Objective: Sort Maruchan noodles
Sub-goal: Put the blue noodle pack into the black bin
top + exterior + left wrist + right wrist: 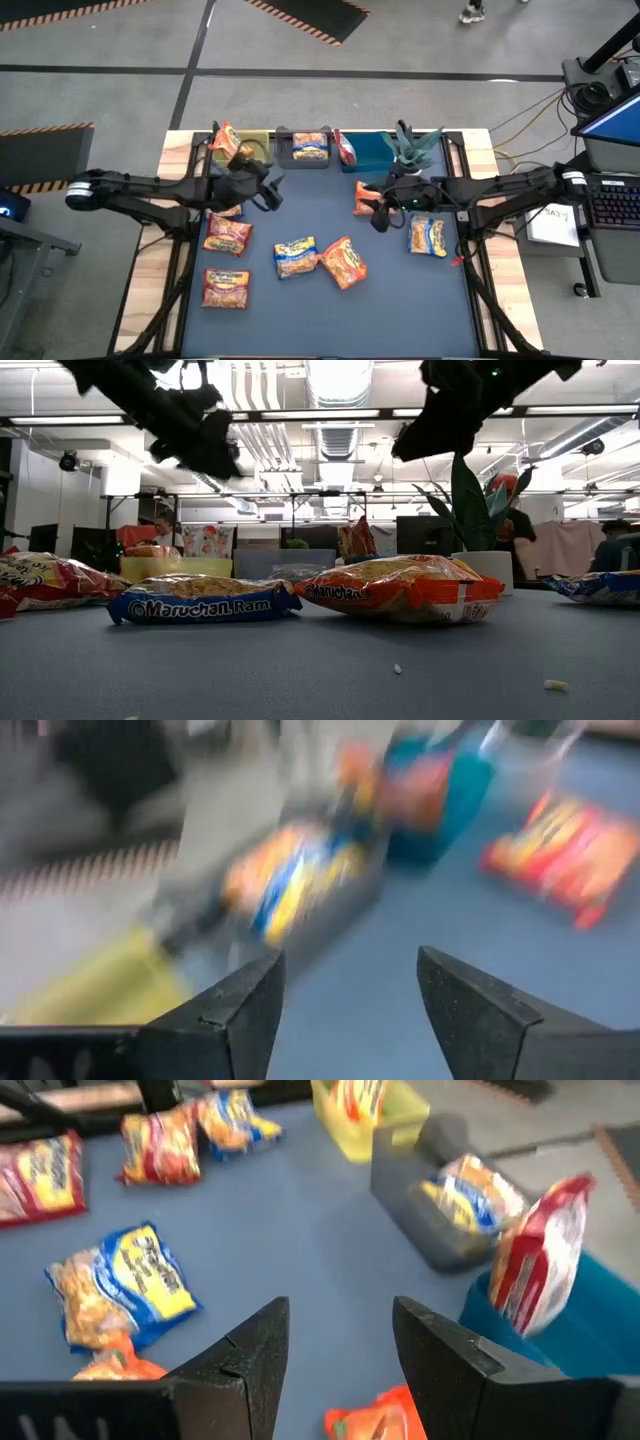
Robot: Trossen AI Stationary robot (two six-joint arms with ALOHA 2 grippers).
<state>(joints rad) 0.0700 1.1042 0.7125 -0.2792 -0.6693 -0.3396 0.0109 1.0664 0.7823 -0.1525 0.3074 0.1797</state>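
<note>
mid-sort on the blue table [300, 310]: the left end effector [268, 192] hangs above the mat just in front of the bins, its dark wedge-shaped fingers parted with nothing between them, so the step in hand looks like the gap between a drop and the next pick. flat, crinkly plastic noodle packets lie loose across the mat: two red ones [226, 286] at the left, a yellow-and-blue one [295, 256] touching an orange one [343, 262] in the middle. at the back, one packet stands in the yellow-green bin [252, 141], one lies in the grey bin [300, 158], a red one leans in the blue bin [372, 155]. the right end effector [379, 216] hovers open and empty beside another orange packet [364, 198]; next, probably, a descent to pinch a slippery wrapper.
</note>
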